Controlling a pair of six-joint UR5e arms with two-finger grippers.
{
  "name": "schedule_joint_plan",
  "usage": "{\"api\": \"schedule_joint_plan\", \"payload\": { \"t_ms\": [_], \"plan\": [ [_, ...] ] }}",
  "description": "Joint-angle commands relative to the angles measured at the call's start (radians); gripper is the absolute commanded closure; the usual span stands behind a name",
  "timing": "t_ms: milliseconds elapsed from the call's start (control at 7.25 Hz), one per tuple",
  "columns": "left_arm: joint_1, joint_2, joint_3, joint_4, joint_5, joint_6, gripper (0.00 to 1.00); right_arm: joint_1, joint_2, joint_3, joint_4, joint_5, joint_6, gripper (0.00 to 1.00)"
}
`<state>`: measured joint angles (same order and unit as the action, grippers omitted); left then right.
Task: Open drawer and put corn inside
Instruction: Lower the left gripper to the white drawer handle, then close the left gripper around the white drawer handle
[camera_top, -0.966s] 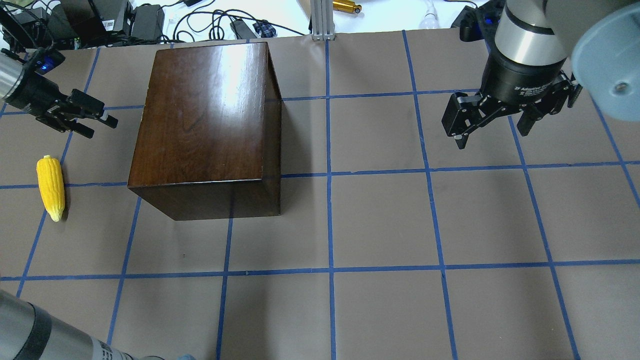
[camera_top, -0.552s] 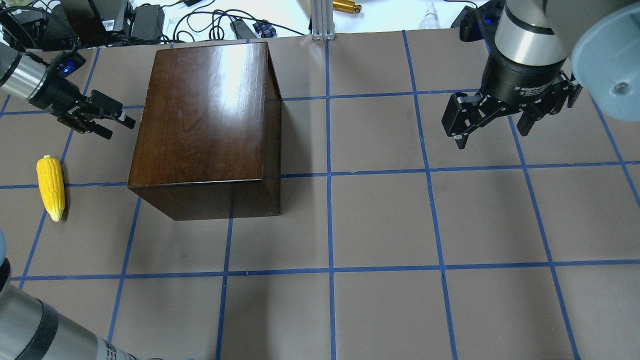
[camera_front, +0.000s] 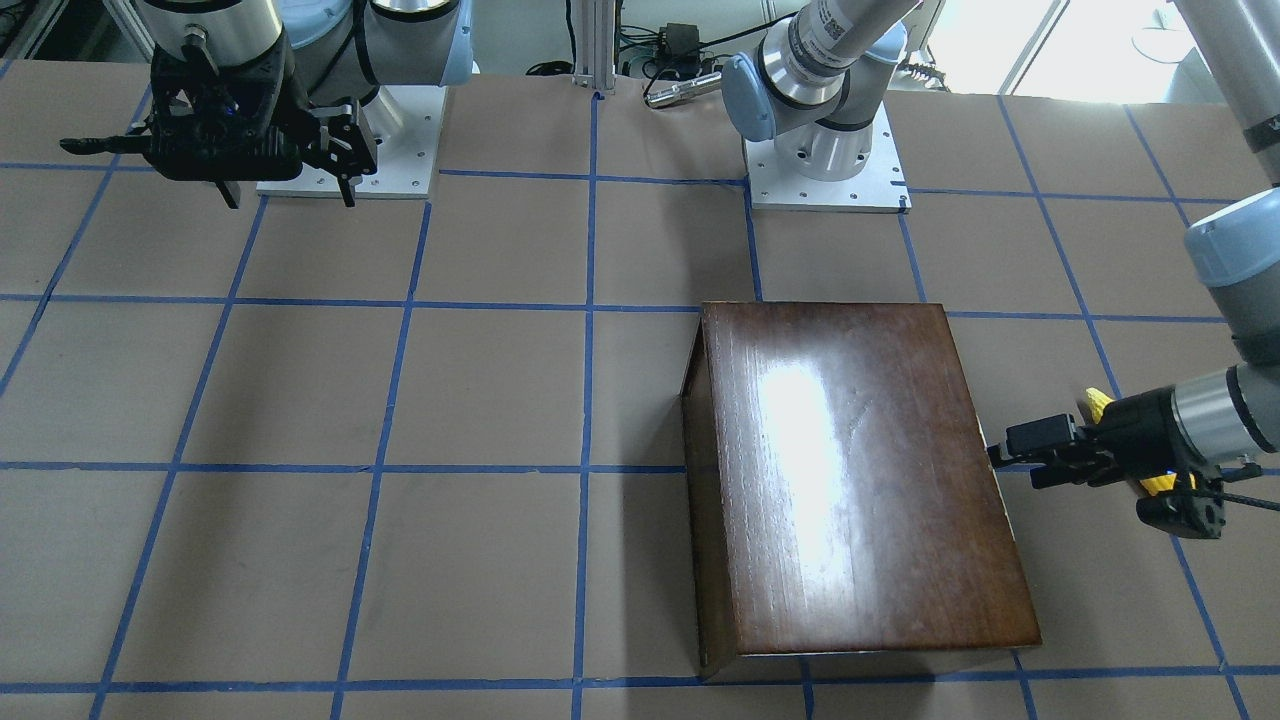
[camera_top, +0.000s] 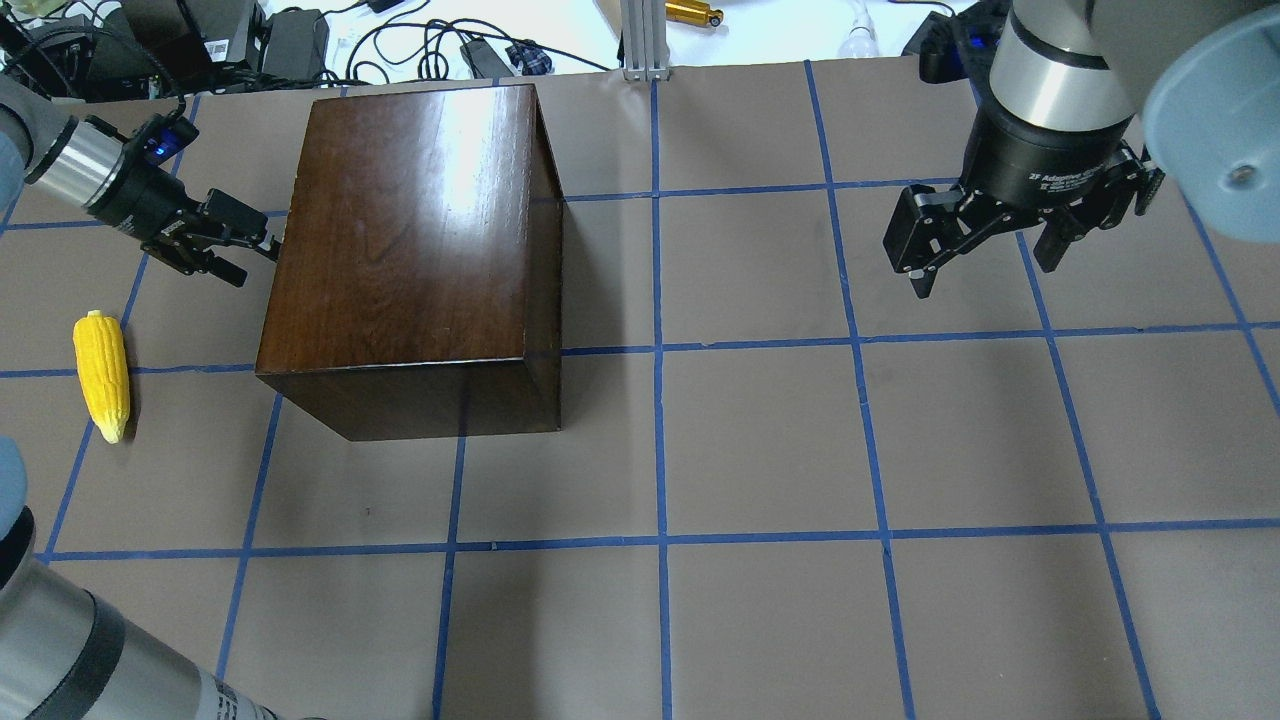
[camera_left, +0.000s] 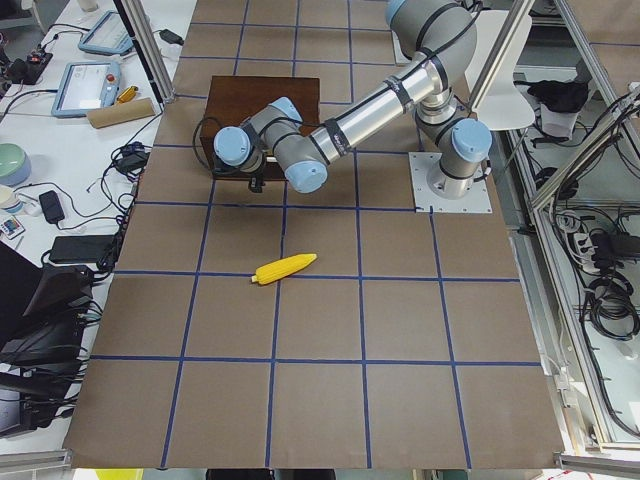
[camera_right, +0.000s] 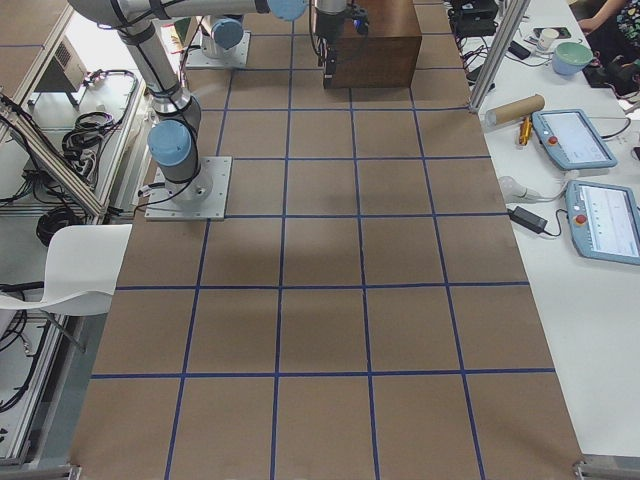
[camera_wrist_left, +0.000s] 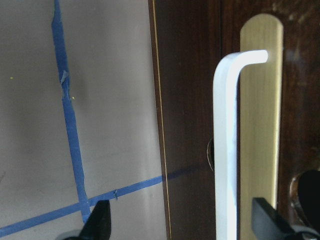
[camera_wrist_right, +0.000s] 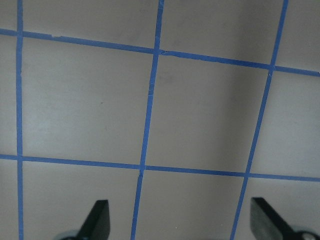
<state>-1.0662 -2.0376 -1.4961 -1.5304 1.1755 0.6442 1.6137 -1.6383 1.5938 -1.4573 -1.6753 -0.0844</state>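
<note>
The glossy dark-brown wooden box (camera_top: 410, 250) stands on the far left part of the brown paper-covered table (camera_top: 760, 440), which is marked into squares with blue tape (camera_top: 660, 430). Its dark-fronted drawer (camera_wrist_left: 192, 100) is pushed in and faces left. The drawer carries a pale bar handle (camera_wrist_left: 226, 150) over a brass plate (camera_wrist_left: 260, 100).

The left gripper (camera_top: 252, 257) is level with that front, just beside it. Its fingers (camera_wrist_left: 97, 222) are spread wide, and the handle lies between them in the wrist view; whether they touch it cannot be told.

The bright yellow plastic corn cob (camera_top: 102, 372) lies flat on the table, left of the box and nearer than the left gripper, well apart from both.

The right gripper (camera_top: 985, 255) hangs over bare table at the far right, fingers wide and holding nothing. Its black body bears white lettering that begins "2F Adaptive"; the rest is unreadable.
</note>
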Motion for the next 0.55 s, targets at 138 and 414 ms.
{"api": "schedule_joint_plan", "payload": {
  "t_ms": [138,414],
  "plan": [
    [-0.006,-0.015,-0.004,0.003,0.001,0.005,0.0,0.0,0.0,0.0,0.0,0.0,0.0,0.0],
    [-0.006,-0.026,-0.004,0.003,0.003,0.008,0.0,0.0,0.002,0.0,0.0,-0.001,0.0,0.0]
  ]
}}
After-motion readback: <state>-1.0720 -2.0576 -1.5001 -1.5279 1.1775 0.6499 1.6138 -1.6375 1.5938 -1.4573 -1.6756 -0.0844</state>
